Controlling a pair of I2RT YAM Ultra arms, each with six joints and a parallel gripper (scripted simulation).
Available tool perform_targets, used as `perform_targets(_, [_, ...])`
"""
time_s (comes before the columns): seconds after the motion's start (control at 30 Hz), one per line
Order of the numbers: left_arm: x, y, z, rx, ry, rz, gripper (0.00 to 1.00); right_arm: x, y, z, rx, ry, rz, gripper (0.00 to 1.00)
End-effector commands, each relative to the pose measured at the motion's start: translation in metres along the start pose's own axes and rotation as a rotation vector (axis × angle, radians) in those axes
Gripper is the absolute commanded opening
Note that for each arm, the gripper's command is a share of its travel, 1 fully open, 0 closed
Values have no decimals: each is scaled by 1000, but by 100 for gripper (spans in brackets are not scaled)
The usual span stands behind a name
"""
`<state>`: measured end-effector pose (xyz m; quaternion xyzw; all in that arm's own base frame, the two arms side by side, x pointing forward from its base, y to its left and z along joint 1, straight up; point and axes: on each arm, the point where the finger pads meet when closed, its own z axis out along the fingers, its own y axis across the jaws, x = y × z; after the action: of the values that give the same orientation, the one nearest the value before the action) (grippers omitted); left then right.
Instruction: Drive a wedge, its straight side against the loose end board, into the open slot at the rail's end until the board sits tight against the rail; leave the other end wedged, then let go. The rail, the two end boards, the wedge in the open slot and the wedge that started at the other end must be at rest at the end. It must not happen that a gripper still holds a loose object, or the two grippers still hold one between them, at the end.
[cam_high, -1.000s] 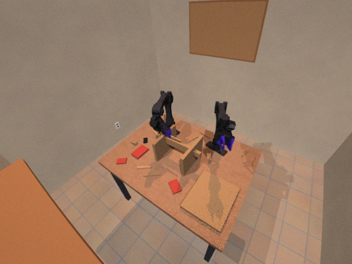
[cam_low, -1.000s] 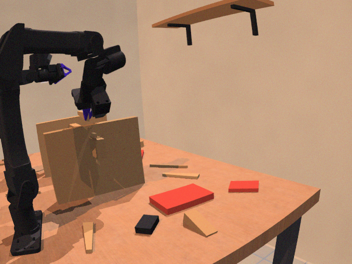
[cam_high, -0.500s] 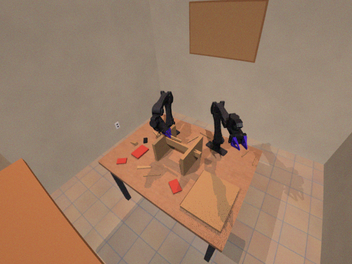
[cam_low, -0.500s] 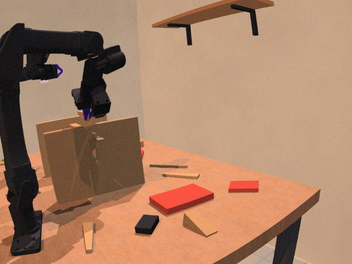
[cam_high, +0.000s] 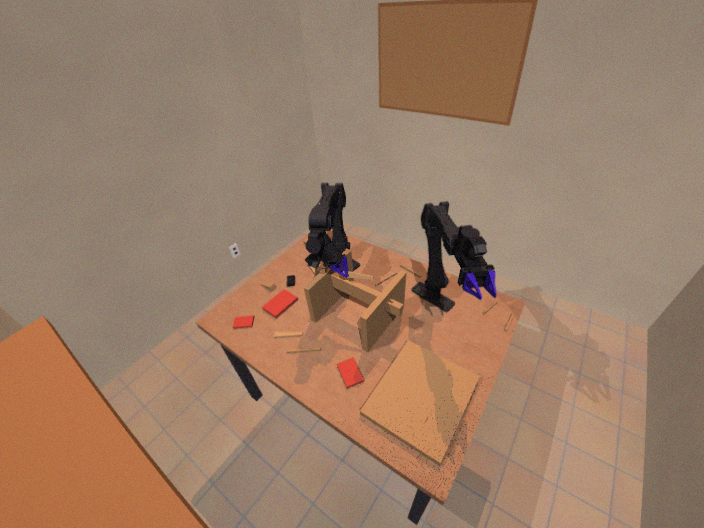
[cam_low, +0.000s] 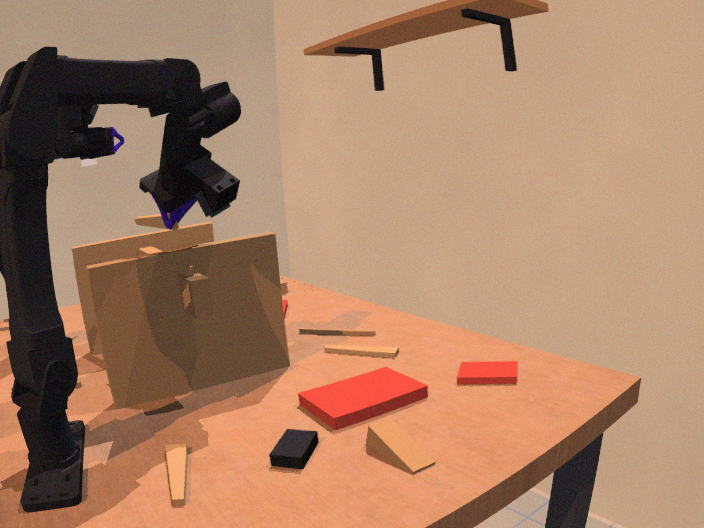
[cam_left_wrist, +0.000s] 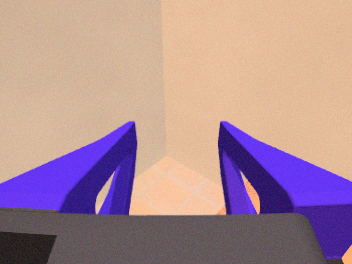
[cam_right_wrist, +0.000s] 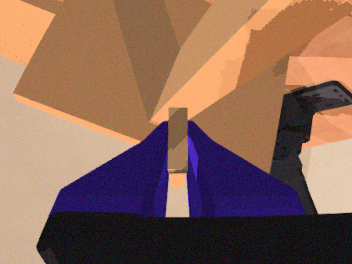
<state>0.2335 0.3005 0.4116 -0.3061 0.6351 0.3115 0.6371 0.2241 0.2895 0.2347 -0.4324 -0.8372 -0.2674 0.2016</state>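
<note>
My right gripper (cam_high: 342, 273) (cam_low: 170, 226) (cam_right_wrist: 177, 131) is shut on a thin wooden wedge (cam_low: 147, 220) (cam_right_wrist: 178, 135), held above the frame. My left gripper (cam_high: 487, 295) (cam_left_wrist: 177, 132) is open and empty, raised out past the frame. Two upright end boards stand on the table: one board (cam_high: 319, 301) (cam_low: 244, 318) is nearer in the exterior view, the other board (cam_high: 382, 318) is farther. The rail (cam_high: 358, 291) joins them. Its slotted end (cam_low: 196, 277) pokes through the nearer board; the opposite end (cam_high: 396, 309) shows beyond the other. How tightly either board sits cannot be told.
Loose wedges (cam_high: 288, 334) (cam_low: 176, 471), a triangular block (cam_high: 268, 286) (cam_low: 398, 446), a black block (cam_high: 290, 280) (cam_low: 292, 448) and red blocks (cam_high: 280, 302) (cam_low: 363, 395) lie around the frame. A wide flat board (cam_high: 398, 392) lies at the table's near corner in the top view.
</note>
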Motion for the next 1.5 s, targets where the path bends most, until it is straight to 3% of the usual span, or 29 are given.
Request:
perform_targets(0.0, [-9, -2, 1, 6, -8, -7, 43, 25, 20, -5, -33, 17, -285, 1])
perform_targets(0.33, [-9, -2, 1, 6, -8, -7, 43, 83, 51, 4, -86, 36, -756, 1])
perform_targets(0.4, [-9, -2, 1, 6, -8, -7, 43, 83, 51, 4, -86, 36, -756, 1])
perform_targets(0.43, [-9, -2, 1, 6, -8, -7, 43, 89, 54, -1, -113, 36, -879, 1])
perform_targets(0.9, [-9, -2, 1, 6, -8, -7, 43, 182, 68, 12, -223, 54, -1509, 1])
perform_targets(0.97, [-9, -2, 1, 6, -8, -7, 43, 182, 68, 12, -223, 54, -1509, 1])
perform_targets(1.0, [-9, -2, 1, 6, -8, -7, 43, 188, 70, 4, -262, 48, -1622, 1])
perform_targets(1.07, [-9, -2, 1, 6, -8, -7, 43, 185, 77, 3, -264, 29, -1701, 1])
perform_targets(1.13, [-9, -2, 1, 6, -8, -7, 43, 208, 65, 3, -281, 37, -1784, 1])
perform_targets(1.27, [-9, -2, 1, 6, -8, -7, 43, 218, 67, 3, -326, 17, -1937, 1])
perform_targets(1.43, [-9, -2, 1, 6, -8, -7, 43, 220, 69, 28, -346, 10, -2158, 1])
perform_targets(1.47, [-9, -2, 1, 6, -8, -7, 43, 240, 72, 10, -386, -5, -2188, 1])
